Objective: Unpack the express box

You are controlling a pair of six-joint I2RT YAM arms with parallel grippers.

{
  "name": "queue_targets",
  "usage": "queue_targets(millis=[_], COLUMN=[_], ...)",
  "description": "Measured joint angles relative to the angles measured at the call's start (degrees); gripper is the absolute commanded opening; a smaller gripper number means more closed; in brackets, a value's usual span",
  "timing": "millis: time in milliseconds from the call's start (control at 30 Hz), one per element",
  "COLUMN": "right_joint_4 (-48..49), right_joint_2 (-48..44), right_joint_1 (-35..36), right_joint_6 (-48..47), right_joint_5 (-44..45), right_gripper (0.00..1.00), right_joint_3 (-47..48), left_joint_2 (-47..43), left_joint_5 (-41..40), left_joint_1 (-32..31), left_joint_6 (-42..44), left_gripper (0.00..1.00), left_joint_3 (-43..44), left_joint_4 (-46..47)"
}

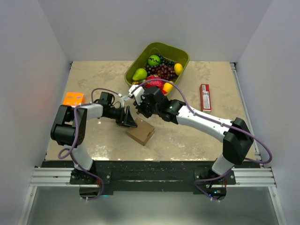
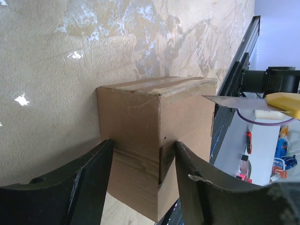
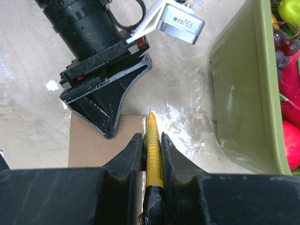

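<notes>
Right tool (image 3: 152,137) clamps a yellow knife (image 3: 153,161) at the express box (image 1: 140,132); left tool (image 2: 144,145) is on the box.
The box sits closed and taped on the worktop (image 1: 93,75), front centre, near the green tub (image 1: 132,65) of fruit. The left tool's fingers stand apart at one box corner, clamping it. The knife's blade tip is close to the box's top edge. A red packet (image 1: 205,97) lies well right, an orange tray (image 1: 73,99) far left.
</notes>
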Motion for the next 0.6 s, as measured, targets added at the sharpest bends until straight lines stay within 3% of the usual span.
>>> queue_targets(millis=[600], right_joint_4=[0.4], right_joint_2=[0.0], right_joint_1=[1.0], right_joint_6=[0.0], right_joint_5=[0.9], right_gripper=[0.00], right_joint_3=[-1.0], left_joint_2=[0.1], left_joint_5=[0.0], left_joint_1=[0.0], left_joint_6=[-0.2], left_gripper=[0.58], left_joint_3=[0.0], left_joint_4=[0.1])
